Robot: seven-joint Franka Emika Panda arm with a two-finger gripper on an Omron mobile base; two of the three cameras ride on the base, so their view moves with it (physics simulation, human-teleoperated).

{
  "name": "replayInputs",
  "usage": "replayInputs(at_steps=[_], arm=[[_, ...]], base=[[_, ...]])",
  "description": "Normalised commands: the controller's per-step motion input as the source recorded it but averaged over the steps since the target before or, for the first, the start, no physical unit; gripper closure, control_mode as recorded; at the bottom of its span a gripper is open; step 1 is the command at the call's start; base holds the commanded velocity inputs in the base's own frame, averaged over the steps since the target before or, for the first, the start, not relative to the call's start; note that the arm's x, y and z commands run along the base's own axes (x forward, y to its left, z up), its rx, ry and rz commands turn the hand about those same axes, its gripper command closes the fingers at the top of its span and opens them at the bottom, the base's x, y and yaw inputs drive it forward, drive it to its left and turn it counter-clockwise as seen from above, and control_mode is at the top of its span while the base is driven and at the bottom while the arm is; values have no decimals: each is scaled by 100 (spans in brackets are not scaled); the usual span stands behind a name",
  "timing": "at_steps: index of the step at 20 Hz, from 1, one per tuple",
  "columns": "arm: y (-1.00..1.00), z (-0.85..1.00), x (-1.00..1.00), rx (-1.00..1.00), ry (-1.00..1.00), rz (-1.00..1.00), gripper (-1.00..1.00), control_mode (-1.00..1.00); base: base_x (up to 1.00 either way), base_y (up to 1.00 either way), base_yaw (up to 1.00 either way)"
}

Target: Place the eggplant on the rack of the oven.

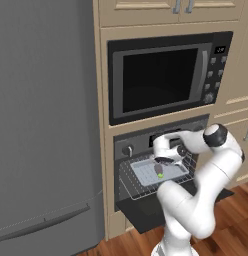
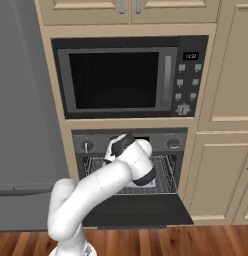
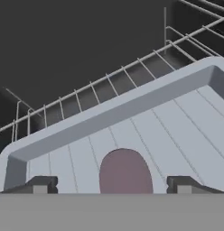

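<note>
Left base view looks from behind-left, down & fwd at the open oven (image 1: 161, 145), microwave (image 1: 168, 75) above, fridge (image 1: 46, 120) on its left. Right base view faces the same oven front more squarely from behind-right. Hand view sits v. close over the tray (image 3: 132, 131) & rack (image 3: 86, 97).

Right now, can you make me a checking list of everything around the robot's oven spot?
Surface: light grey rectangular tray sits on the thin silvery wire rack, pulled out over the dark drop-down door.
Job's things: small dark purple eggplant with green stem end lies on the tray; built-in oven with dark grey control panel stands open.
Clutter: nothing seen.
End effector: the end effector is open, fingertips either side of the eggplant, not squeezing it.
Cables: nothing seen.
Surroundings: black-windowed microwave above, tall grey fridge to the left, beige cabinets, wooden floor.
</note>
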Motion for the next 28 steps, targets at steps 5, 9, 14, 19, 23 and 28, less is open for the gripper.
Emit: replayInputs(at_steps=[5, 9, 14, 19, 23, 28], arm=[[-14, 37, -25, 1, -7, -1, -100, -100], [-22, 2, -33, 1, -1, -2, -100, -100], [-23, 11, -45, 0, -1, -2, -100, -100], [-31, 41, -67, 1, -2, -4, -100, -100], [-33, 54, -92, 1, 0, -12, -100, -100], [-24, 50, -100, 0, -10, -19, -100, -100]], base=[[0, 0, 0], [0, 0, 0], [0, 0, 0], [0, 0, 0], [0, 0, 0], [0, 0, 0]])
